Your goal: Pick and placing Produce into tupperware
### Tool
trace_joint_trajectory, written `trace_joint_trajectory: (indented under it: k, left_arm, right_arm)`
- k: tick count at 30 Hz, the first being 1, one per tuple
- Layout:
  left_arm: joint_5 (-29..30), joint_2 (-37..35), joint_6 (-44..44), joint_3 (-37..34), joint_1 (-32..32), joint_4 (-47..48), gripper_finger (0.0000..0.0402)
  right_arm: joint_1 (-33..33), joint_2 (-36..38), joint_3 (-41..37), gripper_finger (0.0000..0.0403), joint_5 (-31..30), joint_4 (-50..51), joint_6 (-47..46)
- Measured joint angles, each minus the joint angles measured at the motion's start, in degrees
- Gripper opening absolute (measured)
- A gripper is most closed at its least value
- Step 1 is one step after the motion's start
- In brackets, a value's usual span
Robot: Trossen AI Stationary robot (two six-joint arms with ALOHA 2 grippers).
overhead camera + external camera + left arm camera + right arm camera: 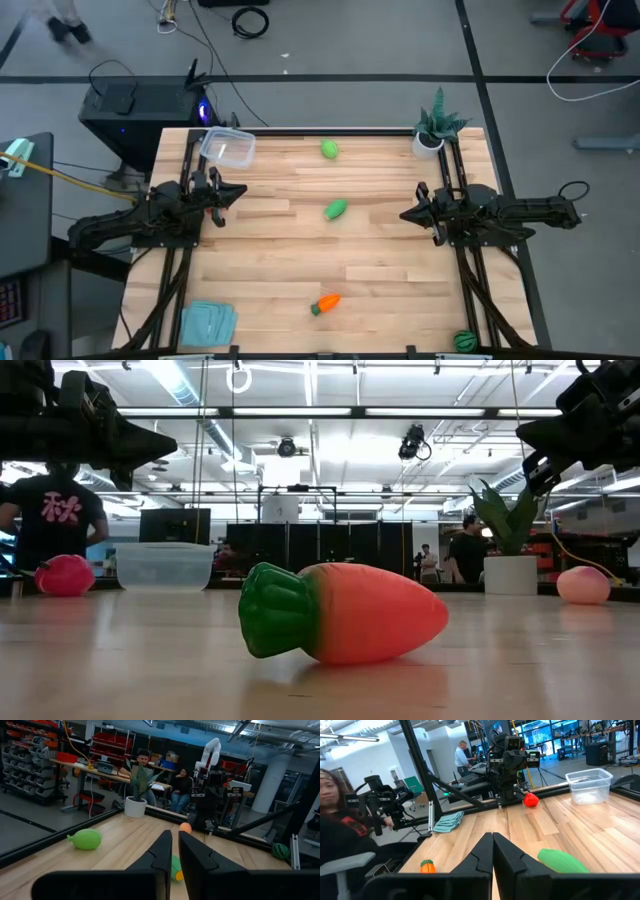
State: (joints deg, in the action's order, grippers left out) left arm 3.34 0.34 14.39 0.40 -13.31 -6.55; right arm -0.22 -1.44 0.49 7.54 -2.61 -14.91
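Observation:
The clear tupperware [228, 147] stands at the table's far left. The produce lies scattered on the wood: a light green ball [329, 149] at the far middle, a green oblong [336, 209] in the centre, an orange carrot [326, 303] near the front, and a dark green striped ball [464, 340] at the front right. A red piece [530, 800] lies by the left arm's base. My left gripper [243, 190] hovers level at the left, shut but for a thin slit. My right gripper [403, 214] hovers level at the right, shut. Both point at the centre with nothing between their fingers.
A spiky potted plant [435, 130] stands at the far right corner. A flat pale-blue piece [207, 322] lies at the front left. A small peach ball [185, 827] sits by the right arm's base. People show in the room beyond the table.

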Motion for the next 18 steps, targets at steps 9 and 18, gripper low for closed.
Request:
trace_joint_trajectory:
  k: [9,18]
  left_arm:
    - [0.01,0.02,0.0,0.0,0.01,-0.02,0.003]
    - [0.0,0.0,0.0,0.02,-0.01,-0.02,0.0033]
  right_arm:
    - [0.0,-0.01,0.0,0.0011,0.01,0.0,0.0]
    - [0.0,0.0,0.0,0.0011,0.0,-0.01,0.0]
